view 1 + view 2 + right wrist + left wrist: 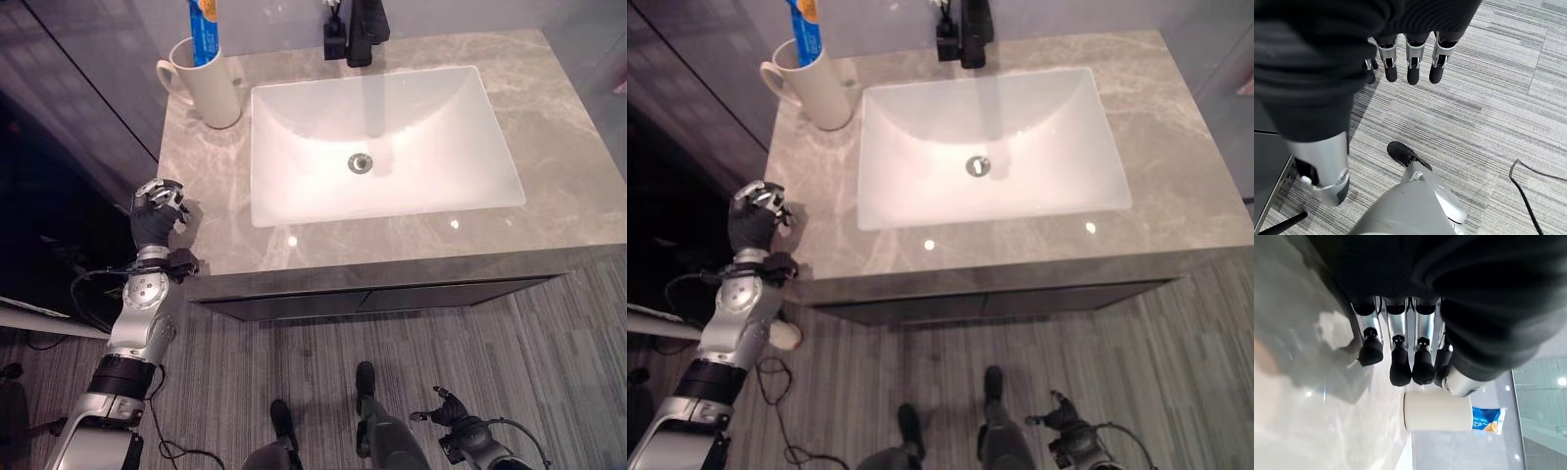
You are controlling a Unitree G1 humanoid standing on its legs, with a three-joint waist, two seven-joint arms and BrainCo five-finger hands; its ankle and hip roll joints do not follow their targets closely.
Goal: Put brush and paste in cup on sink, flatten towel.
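A cream mug (211, 83) stands on the grey marble counter (225, 225) at the back left corner, with a blue toothpaste tube (203, 29) upright inside it. The left wrist view also shows the mug (1437, 411) and the tube (1488, 418) past the fingers. My left hand (157, 211) hovers at the counter's left edge, well in front of the mug, with its fingers relaxed and holding nothing. Down by the floor on the right hangs my right hand (451, 411), with its fingers (1410, 63) loose over the carpet and also holding nothing.
A white rectangular basin (460, 186) with a metal drain (361, 163) fills the middle of the counter. A black faucet (358, 29) stands behind it. A dark cabinet front (392, 294) lies below the counter, above striped grey carpet (549, 372).
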